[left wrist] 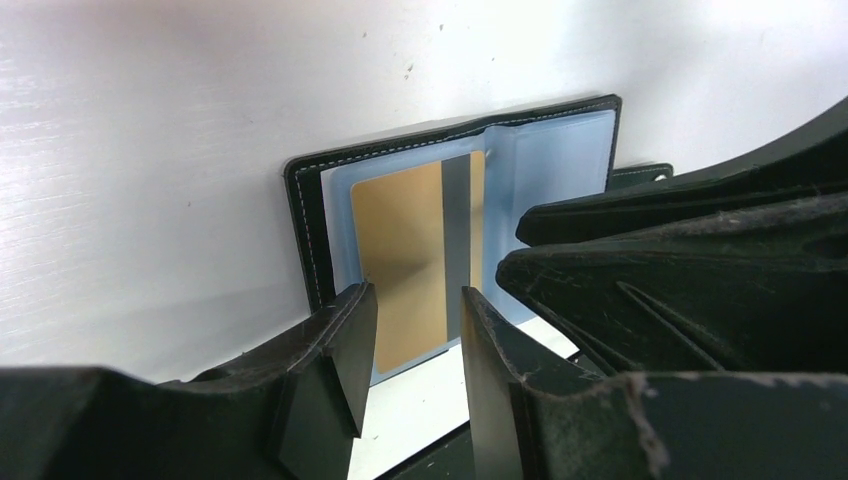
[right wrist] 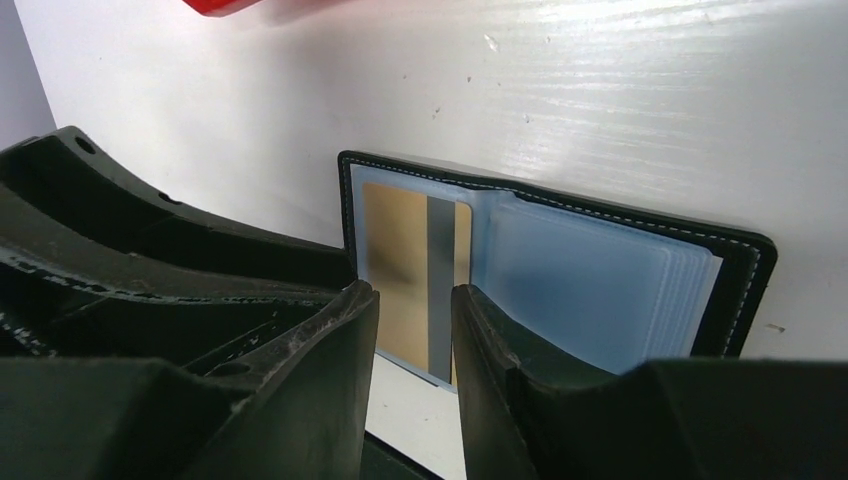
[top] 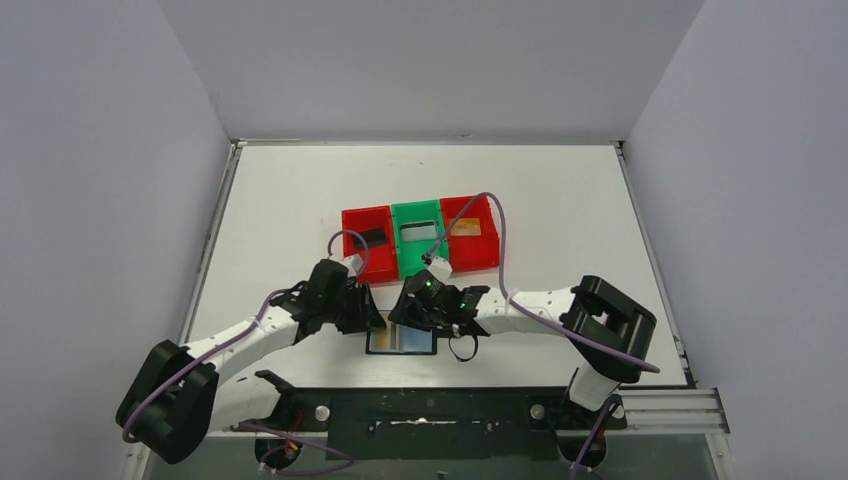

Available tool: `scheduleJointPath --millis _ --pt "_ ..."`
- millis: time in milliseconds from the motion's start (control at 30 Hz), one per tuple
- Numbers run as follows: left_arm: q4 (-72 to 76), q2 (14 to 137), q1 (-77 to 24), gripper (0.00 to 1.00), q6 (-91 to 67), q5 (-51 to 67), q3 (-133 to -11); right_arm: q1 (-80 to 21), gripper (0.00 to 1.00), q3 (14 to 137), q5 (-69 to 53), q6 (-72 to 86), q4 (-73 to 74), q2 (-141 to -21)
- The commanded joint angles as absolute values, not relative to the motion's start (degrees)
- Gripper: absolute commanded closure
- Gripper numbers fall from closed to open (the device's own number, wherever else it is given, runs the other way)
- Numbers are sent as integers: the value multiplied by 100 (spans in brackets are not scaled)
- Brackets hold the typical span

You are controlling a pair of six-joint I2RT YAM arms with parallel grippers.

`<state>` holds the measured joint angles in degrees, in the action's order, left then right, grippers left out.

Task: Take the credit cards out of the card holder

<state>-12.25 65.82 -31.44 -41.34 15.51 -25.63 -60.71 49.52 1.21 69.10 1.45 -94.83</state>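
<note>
The black card holder [top: 400,341] lies open on the table near its front edge, blue-grey sleeves up. An orange-gold credit card [left wrist: 400,255] with a grey stripe sits in its left sleeve, also seen in the right wrist view as the gold card [right wrist: 398,265]. My left gripper [left wrist: 412,312] stands open over the holder's [left wrist: 303,220] left sleeve, with the gold card showing between its fingers. My right gripper [right wrist: 413,312] is open the same way beside it, low over the holder [right wrist: 590,285]. In the top view the left gripper [top: 375,320] and right gripper [top: 415,318] nearly touch.
Behind the holder stand a red bin [top: 352,252] with a black card, a green bin [top: 417,258] with a grey card, and a second red bin [top: 486,250] with an orange card. The right gripper's body [left wrist: 700,270] crowds the left wrist view.
</note>
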Motion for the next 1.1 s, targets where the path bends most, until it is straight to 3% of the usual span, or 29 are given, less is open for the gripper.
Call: scheduleJointPath --millis 0,467,733,1067 --pt "-963 6726 -3236 64 -4122 1740 -2584 -6155 66 4970 108 7096 123 -9508" --pt "-1366 6609 -3467 64 -4391 1058 -2505 -6228 65 5019 321 7227 629 -9546" --pt "-1119 6765 -3508 67 -4397 1275 -2343 -6194 68 4854 70 7204 181 -9648" --pt "-1066 7021 -3663 79 -4394 1177 -2371 -5973 82 3678 -290 7437 -2050 -9188"
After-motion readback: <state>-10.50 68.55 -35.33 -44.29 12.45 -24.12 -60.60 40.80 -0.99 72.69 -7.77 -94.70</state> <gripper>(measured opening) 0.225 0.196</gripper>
